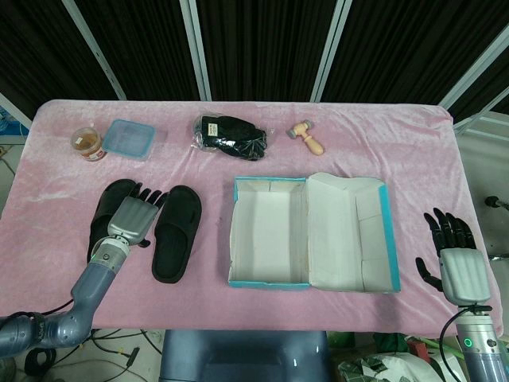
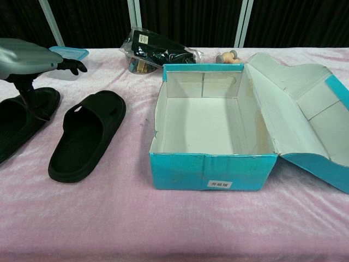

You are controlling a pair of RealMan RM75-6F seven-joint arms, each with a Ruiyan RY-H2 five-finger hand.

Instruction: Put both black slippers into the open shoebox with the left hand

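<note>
At the worktop's left end, our left hand (image 1: 137, 218) hovers with fingers spread and holding nothing over the outer slipper (image 1: 110, 216), the inner slipper (image 1: 176, 232) just beside it, both lying lengthwise left of the shoebox (image 1: 270, 280).

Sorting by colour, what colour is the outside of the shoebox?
Teal, with a white inside; the shoebox shows best in the chest view.

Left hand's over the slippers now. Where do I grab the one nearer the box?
Take the slipper nearer the box by its strap band, coming from above: the band arches over the sole, leaving room for fingers, and the left hand hovers just beside it.
</note>
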